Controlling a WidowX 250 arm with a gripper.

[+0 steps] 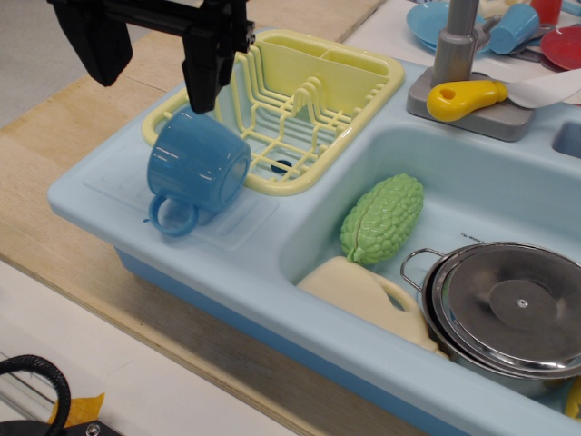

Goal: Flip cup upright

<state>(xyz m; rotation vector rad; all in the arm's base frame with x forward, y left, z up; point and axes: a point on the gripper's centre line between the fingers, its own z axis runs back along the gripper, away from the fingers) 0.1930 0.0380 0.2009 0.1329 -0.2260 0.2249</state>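
The cup (195,168) is a glossy blue mug lying tilted on its side on the drainboard of the light-blue toy sink (91,195). It leans against the front left corner of the yellow dish rack (309,100). Its loop handle (172,216) points down toward the front. My black gripper (154,64) hangs above the cup at the top left, open and empty. Its right finger (207,77) ends just above the cup's top, and its left finger (100,50) is farther left, off the cup.
The sink basin holds a green bumpy vegetable (383,218), a cream-coloured item (359,291) and a lidded metal pot (508,309). A grey faucet with a yellow-handled knife lying on its base stands behind it. Plates and a small teal cup (513,27) sit at the back right.
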